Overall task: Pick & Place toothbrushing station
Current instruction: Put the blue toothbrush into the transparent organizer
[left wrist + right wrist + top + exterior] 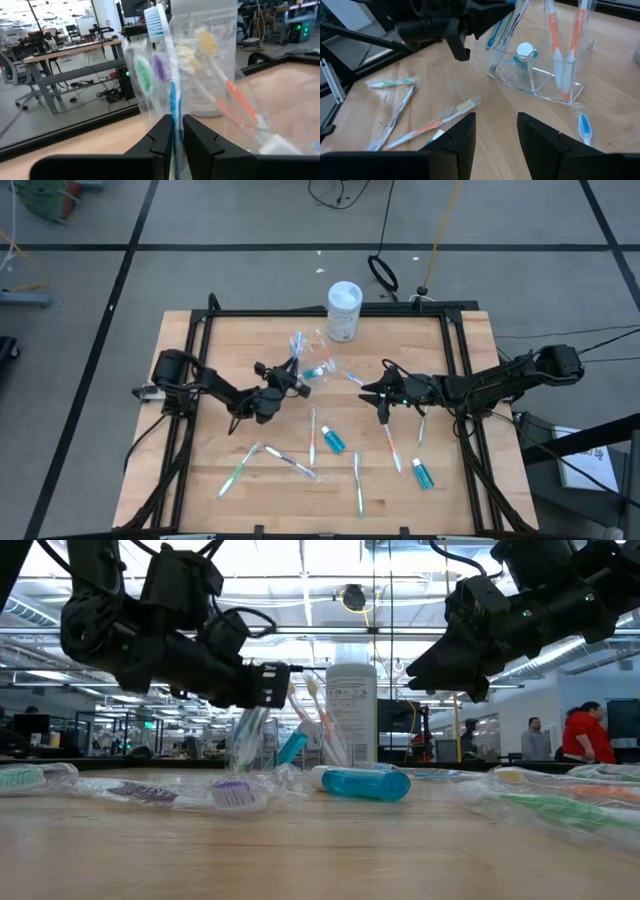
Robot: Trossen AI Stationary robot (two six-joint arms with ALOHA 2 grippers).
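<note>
The left gripper (297, 383) hung over the middle of the wooden table (190, 350), its fingers (165, 134) pinching a blue wrapped toothbrush (167, 75) that stood upright with its bristle head up, at the clear plastic cup (540, 70). The cup sat toward the far centre of the table, just in front of the taller white container (343, 310), and held several wrapped toothbrushes, 2 of them orange (555, 45), plus a blue toothpaste tube (524, 60) standing cap up. The right gripper (384, 402) hovered to the right of the cup, above the table, its fingers spread with nothing between them. Nearer the front edge lay loose toothbrushes, among them a green one (237, 470) at the left, and 2 more blue tubes (332, 440) (423, 473).
</note>
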